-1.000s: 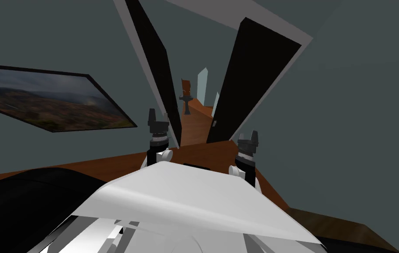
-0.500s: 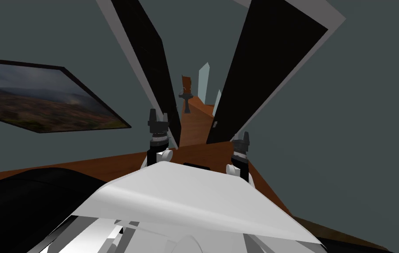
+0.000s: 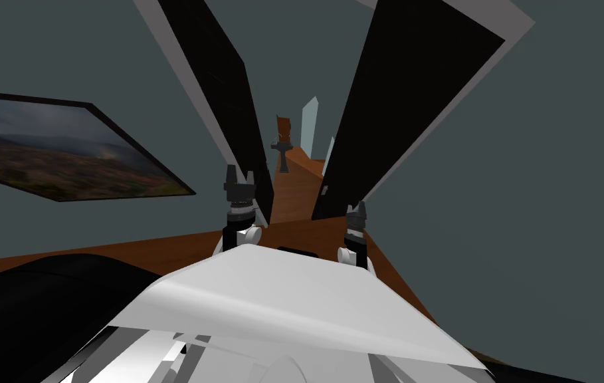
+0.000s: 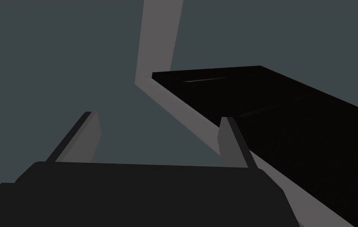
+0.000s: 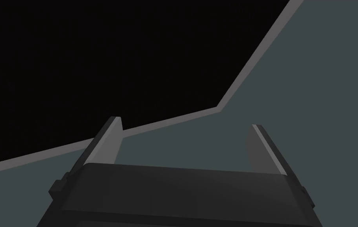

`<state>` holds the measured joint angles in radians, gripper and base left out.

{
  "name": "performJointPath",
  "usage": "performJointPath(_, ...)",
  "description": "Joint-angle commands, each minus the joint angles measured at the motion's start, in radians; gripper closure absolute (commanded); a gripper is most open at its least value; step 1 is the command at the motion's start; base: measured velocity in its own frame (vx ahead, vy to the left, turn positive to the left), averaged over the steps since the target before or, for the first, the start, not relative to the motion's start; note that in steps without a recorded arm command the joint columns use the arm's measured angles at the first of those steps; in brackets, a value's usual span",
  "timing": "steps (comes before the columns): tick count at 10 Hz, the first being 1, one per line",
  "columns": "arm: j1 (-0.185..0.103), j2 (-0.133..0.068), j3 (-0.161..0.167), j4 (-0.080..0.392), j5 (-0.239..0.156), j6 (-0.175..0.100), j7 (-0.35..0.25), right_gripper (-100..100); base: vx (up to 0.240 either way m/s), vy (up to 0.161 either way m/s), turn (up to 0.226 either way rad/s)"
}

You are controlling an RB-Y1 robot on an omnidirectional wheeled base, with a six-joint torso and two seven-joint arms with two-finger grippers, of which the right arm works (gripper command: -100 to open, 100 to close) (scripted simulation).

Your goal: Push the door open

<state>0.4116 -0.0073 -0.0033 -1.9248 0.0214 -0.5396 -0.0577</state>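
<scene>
In the head view a grey-framed doorway stands straight ahead, with a black door leaf (image 3: 406,100) on the right that carries a small pale handle (image 3: 324,189) near its inner edge. A second black panel (image 3: 220,93) lines the left side. Between them a narrow gap shows brown floor (image 3: 294,193). My left gripper (image 3: 239,177) is open beside the left panel's lower edge; its wrist view shows that black panel (image 4: 292,118) and grey frame (image 4: 158,47) past the open left gripper (image 4: 158,124). My right gripper (image 3: 357,211) is open at the foot of the right leaf (image 5: 95,59).
A framed landscape picture (image 3: 61,149) hangs on the grey-green wall to the left. Beyond the gap stand a small dark pedestal (image 3: 283,154) and pale upright panels (image 3: 308,123). A low black mass (image 3: 28,299) lies at my left side.
My right gripper has moved left, closer to the foot of the right leaf. The doorway looms larger as I have moved forward. The left gripper has held still.
</scene>
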Motion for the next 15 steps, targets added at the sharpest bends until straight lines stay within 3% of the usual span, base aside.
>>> performJointPath(1,-0.016,-0.005,0.006,0.039,-0.002,-0.004,0.004,-100,0.057,-0.042,0.019)
performJointPath(3,-0.03,-0.007,0.013,0.076,-0.003,-0.011,0.008,-100,0.07,-0.057,0.031)
performJointPath(9,-0.103,-0.018,0.046,0.254,-0.011,-0.047,0.028,-100,0.07,-0.066,0.039)
performJointPath(10,-0.103,-0.018,0.046,0.268,-0.011,-0.047,0.028,-100,0.05,-0.048,0.016)
performJointPath(13,-0.149,-0.02,0.068,0.374,-0.016,-0.07,0.041,-100,0.077,-0.069,0.042)
performJointPath(15,-0.164,-0.02,0.075,0.429,-0.018,-0.078,0.045,-100,0.053,-0.074,0.026)
